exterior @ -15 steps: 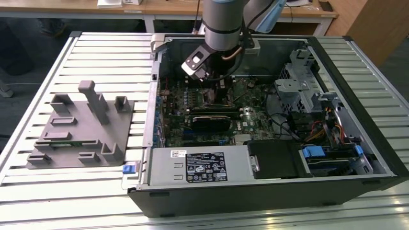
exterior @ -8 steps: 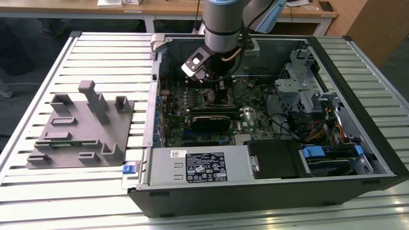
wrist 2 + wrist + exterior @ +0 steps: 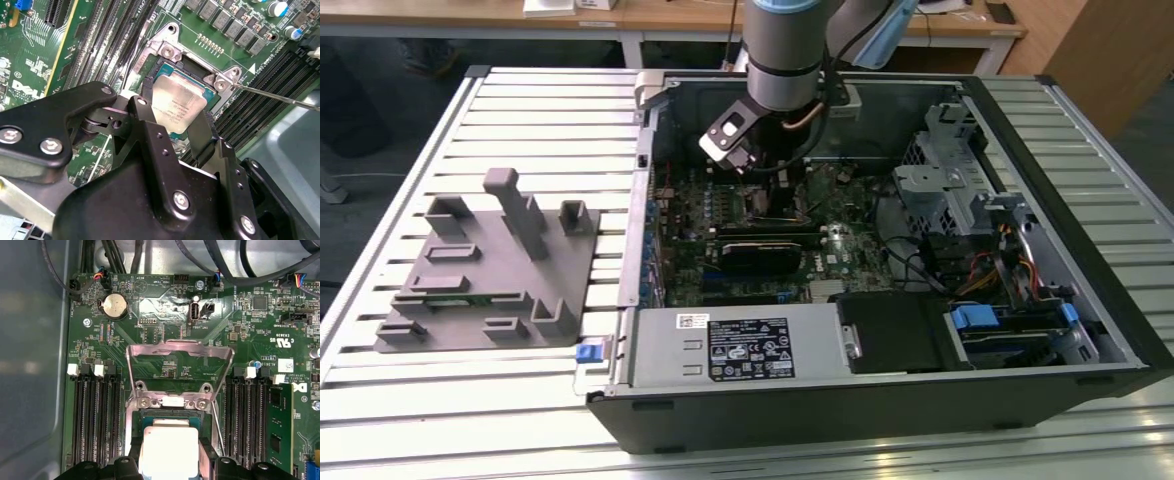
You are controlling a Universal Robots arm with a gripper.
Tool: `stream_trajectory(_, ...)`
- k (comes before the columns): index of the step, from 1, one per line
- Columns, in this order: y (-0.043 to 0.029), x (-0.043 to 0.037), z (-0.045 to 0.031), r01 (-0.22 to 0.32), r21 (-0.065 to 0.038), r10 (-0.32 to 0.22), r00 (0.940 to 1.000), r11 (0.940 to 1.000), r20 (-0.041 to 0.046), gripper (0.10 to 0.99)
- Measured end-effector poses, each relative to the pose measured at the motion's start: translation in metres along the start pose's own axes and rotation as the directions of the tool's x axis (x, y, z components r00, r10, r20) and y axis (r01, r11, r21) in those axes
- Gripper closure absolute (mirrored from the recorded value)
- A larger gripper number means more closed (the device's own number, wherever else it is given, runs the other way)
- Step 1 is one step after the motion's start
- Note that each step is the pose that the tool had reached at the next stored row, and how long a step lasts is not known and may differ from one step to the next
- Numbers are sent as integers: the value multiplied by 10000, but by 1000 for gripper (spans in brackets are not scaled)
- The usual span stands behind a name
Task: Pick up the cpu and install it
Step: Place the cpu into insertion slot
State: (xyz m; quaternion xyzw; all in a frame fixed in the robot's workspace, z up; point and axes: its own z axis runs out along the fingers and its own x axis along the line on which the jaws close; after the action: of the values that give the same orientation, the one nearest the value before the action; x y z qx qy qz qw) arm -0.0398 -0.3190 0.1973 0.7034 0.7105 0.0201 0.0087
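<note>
— Where is the cpu?

— The cpu (image 3: 177,102), a small flat square chip with a pale silvery metal top and faint grey print, lies between my two black fingers (image 3: 152,135). It is directly over the dark square socket (image 3: 150,416) on the green motherboard (image 3: 240,340). My gripper (image 3: 175,114) is closed down to the chip's width, one finger against each of two opposite edges, so I have hold of it. Whether it is seated in the socket or just above it, I cannot tell.

— What is close around it?

— The silver metal load frame (image 3: 180,349) stands swung open at one side of the socket, with two silver screws (image 3: 201,403) at its foot. One thin steel lever rod (image 3: 280,95) runs just beside the socket, apart from the chip. Long black memory slots (image 3: 95,425) flank the socket in two banks, one on each side. Farther off on the board sits one round silver coin cell (image 3: 115,305), and black cables (image 3: 115,255) run along the board's edge.

— And beyond the board?

— In the exterior view my arm (image 3: 781,50) reaches down into the open black computer case (image 3: 854,425). One grey moulded fixture (image 3: 480,270) rests on the slatted metal table (image 3: 520,110) at the exterior view's left, well apart from the case.
</note>
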Motion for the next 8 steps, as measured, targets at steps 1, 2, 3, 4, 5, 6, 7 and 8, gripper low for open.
stream_trajectory(1, 1, 0, 2, 0, 0, 0, 10000, 10000, -1, 561)
stream_trajectory(2, 2, 0, 4, 1, 1, -1, 10000, 10000, 1, 561)
stream_trajectory(3, 5, 1, 7, 2, -1, -2, 10000, 10000, 0, 561)
stream_trajectory(4, 7, 1, 10, 2, -1, -2, 10000, 10000, 0, 561)
stream_trajectory(5, 8, 1, 12, 1, 0, -1, 10000, 10000, 1, 561)
stream_trajectory(6, 9, 1, 14, 1, -1, -1, 10000, 10000, 0, 561)
stream_trajectory(7, 9, 1, 17, 1, 0, -1, 10000, 10000, 1, 561)
stream_trajectory(8, 9, 1, 19, 0, 1, 0, 10000, 10000, 1, 561)
